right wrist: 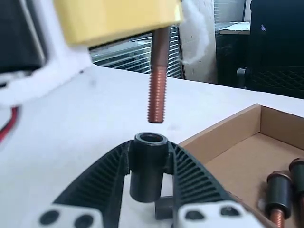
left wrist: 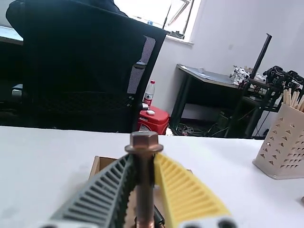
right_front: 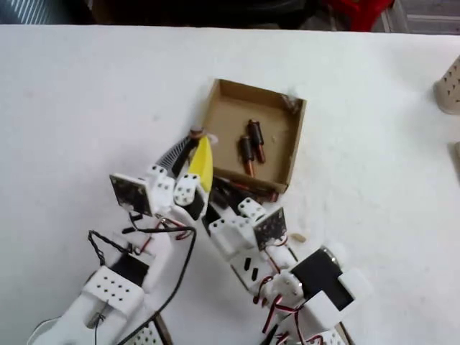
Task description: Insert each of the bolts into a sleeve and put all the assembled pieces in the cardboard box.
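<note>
Copper-coloured threaded bolt (right wrist: 156, 80) hangs upright, clamped in your left gripper (left wrist: 142, 164), tip just above the black cylindrical sleeve (right wrist: 148, 168) your right gripper (right wrist: 149, 148) holds. Lower it off-centre and the threads may catch the rim, tilting the sleeve out of grip.

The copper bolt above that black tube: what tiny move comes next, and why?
Probably the left gripper lowers the bolt straight down: its threaded tip hangs just above the open mouth of the sleeve, held upright by the right gripper.
</note>
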